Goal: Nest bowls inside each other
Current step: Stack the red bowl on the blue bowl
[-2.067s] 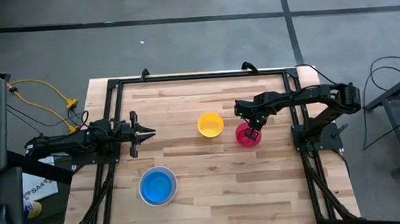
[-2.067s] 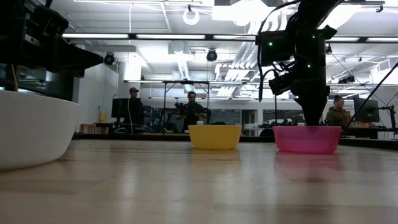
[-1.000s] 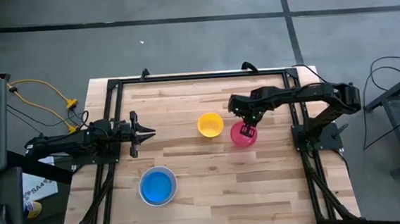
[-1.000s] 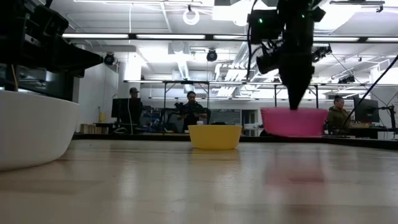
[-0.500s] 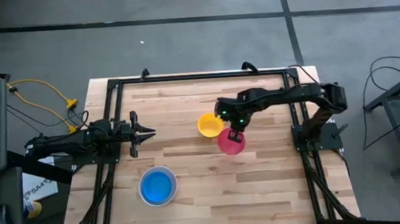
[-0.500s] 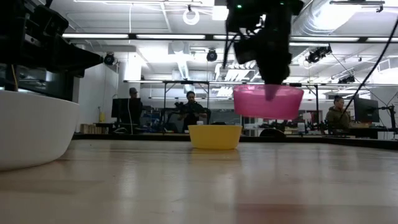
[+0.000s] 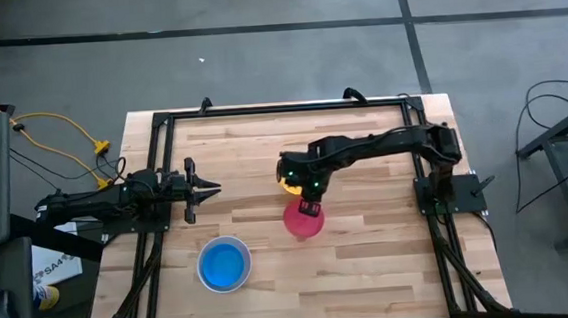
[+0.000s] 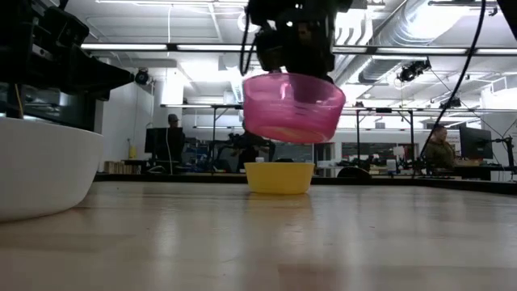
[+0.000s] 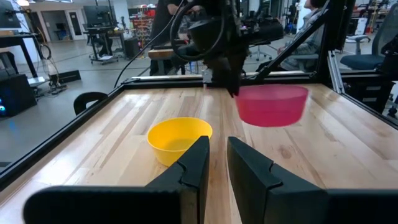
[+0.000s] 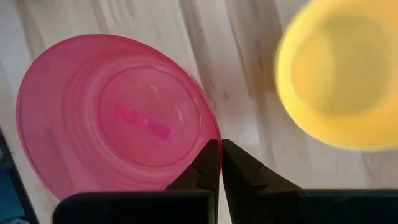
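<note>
Pink-red bowl [image 7: 301, 221] carried past yellow bowl [image 7: 288, 185], half hidden under right pincer [image 7: 311, 209].

Open wood around blue bowl [image 7: 223, 264] — yellow bowl [image 7: 288, 183] mid-table.

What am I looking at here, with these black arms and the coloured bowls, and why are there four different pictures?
It is a robot with two arms at a wooden table. One camera looks down from above, one sits at tabletop height, and one rides on each wrist. The right gripper is shut on the rim of a pink bowl and holds it in the air. A yellow bowl and a blue bowl stand on the table, and a white bowl shows in the tabletop view. The left gripper waits at the left side, empty.
</note>
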You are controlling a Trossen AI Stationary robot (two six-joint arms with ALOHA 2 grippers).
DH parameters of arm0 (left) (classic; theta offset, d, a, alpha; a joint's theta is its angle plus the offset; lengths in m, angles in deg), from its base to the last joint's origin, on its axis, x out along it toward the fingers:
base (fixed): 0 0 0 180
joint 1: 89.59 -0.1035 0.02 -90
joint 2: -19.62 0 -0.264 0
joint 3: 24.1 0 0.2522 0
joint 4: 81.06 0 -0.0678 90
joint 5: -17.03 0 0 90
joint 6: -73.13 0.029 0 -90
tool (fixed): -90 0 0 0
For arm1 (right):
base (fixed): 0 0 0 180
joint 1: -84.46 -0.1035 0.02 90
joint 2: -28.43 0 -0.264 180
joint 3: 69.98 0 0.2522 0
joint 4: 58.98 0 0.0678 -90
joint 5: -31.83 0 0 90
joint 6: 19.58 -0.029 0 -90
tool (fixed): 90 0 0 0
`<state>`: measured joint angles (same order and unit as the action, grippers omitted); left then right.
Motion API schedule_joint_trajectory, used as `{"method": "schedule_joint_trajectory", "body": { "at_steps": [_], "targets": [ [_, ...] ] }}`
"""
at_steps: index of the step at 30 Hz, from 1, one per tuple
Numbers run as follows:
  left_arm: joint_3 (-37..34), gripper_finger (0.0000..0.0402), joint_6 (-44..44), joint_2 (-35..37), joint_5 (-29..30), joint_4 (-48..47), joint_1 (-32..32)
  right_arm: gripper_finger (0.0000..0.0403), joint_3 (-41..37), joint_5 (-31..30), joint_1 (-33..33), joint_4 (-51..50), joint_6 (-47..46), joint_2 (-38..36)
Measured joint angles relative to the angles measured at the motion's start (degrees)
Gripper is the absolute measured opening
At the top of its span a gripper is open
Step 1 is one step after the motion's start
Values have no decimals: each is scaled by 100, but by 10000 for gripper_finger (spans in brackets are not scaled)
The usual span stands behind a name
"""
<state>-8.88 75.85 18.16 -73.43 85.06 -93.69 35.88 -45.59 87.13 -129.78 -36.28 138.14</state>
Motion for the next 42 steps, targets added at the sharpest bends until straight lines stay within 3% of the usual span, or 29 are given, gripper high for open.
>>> {"method": "schedule_joint_trajectory", "body": {
  "at_steps": [12, 25, 42],
  "targets": [
    [0, 58, 0, 2, -1, 0, -1, 3, 752, 9, -447, 473, -586, 554],
    [0, 58, 0, -1, -1, 0, -1, 3, 1682, 264, -608, 837, -554, 1090],
    [0, 58, -2, 1, -1, 0, -1, 3, 1710, 240, -682, 955, -447, 1082]
  ]
}}
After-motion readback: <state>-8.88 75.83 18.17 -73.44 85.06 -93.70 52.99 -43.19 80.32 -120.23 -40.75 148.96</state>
